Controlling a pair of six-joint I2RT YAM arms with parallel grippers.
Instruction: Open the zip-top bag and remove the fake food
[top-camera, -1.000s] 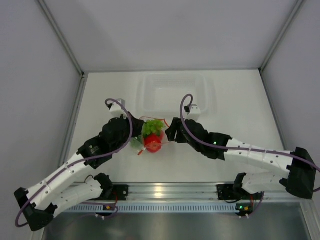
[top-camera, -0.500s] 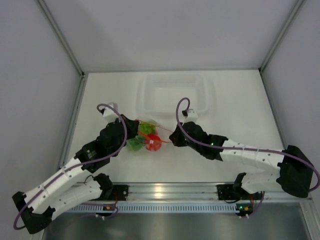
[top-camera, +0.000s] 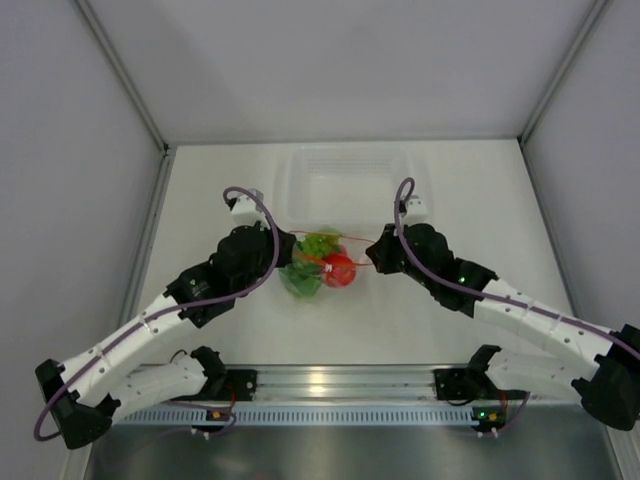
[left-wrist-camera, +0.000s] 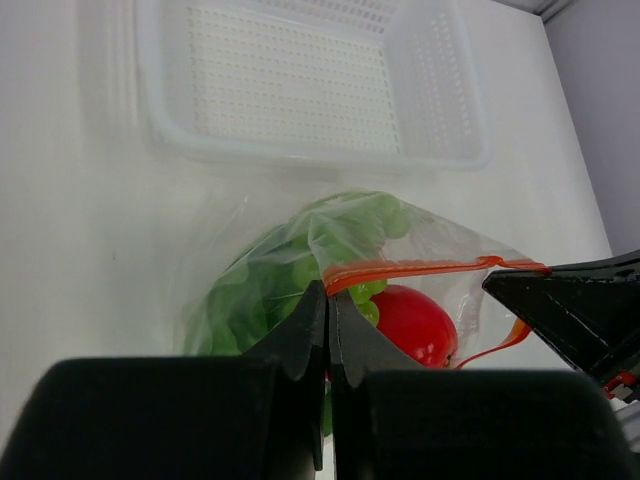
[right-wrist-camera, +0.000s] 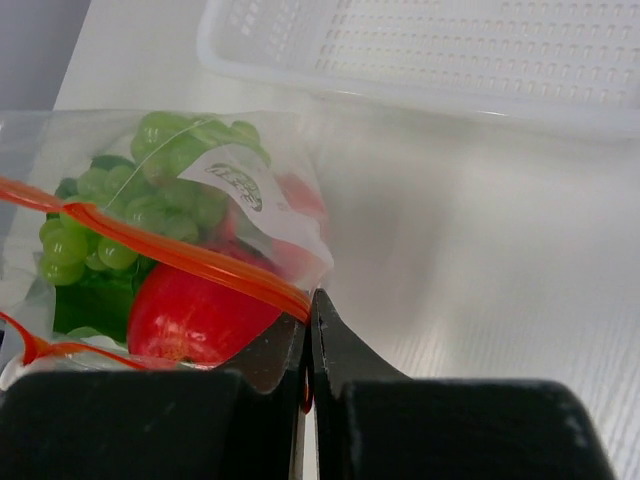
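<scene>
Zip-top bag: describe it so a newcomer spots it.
Over the white table, just arm-side of the clear tray, the left hand and right hand pinch it. Unlike the rigid tray, the zip-top bag is crinkly, orange-zipped, full of fake food.

Top cam overhead; wrist cams low, close; share bag (top-camera: 318, 262).

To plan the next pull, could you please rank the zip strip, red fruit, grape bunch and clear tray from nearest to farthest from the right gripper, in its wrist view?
1. Zip strip: pinched in the jaws of the right gripper.
2. Red fruit: just left, under the strip.
3. Grape bunch: higher left, beyond the strip.
4. Clear tray: across the top, farthest.
</scene>
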